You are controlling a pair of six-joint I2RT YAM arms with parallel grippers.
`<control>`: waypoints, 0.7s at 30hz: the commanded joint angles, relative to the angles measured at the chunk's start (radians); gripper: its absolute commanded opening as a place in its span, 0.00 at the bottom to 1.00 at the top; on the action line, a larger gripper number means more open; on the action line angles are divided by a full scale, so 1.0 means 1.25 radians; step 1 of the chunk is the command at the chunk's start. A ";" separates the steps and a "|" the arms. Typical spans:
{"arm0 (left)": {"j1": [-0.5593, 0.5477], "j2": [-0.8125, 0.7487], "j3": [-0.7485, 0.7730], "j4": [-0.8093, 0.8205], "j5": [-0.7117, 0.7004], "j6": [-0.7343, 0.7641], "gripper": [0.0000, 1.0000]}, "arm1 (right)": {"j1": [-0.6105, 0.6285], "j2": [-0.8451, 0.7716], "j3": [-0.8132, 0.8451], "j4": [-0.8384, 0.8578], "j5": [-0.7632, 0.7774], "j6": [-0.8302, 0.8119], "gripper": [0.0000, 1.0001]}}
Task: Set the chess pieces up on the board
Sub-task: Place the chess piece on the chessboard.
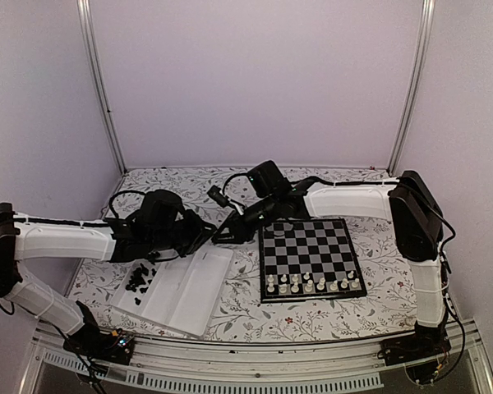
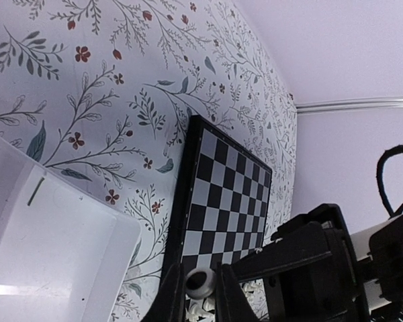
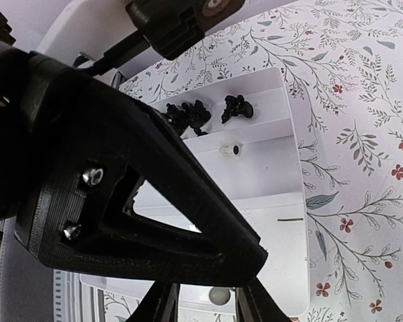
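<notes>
Left gripper [image 2: 200, 290] pinches a cream piece [image 2: 200, 282] between tray [image 2: 54, 235] and board [image 2: 221, 181], right gripper [image 3: 208, 307] just beside with jaws apart, probably for a handover since the board lies on its side.

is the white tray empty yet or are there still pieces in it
Not empty. Black chess pieces sit heaped in one end compartment of the tray, and one cream piece lies in the next.

A robot lab booth: plain lilac wall panels [image 1: 255, 82], aluminium frame posts [image 1: 100, 82], a base rail [image 1: 230, 361] edging a floral-clothed table [image 1: 238, 308].
</notes>
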 commanded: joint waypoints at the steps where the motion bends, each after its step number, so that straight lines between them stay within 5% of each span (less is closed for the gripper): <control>1: -0.012 0.012 0.007 0.027 0.027 0.002 0.14 | -0.001 0.003 0.004 0.023 0.025 0.012 0.26; 10: -0.016 0.032 0.016 0.031 0.056 0.013 0.18 | -0.021 -0.008 0.016 0.023 0.045 0.014 0.07; 15: -0.009 0.016 0.031 -0.011 0.036 0.038 0.37 | -0.021 -0.022 0.004 -0.008 0.054 -0.025 0.04; 21: 0.029 -0.055 0.096 -0.189 -0.040 0.170 0.43 | -0.066 -0.111 -0.081 -0.099 0.080 -0.158 0.04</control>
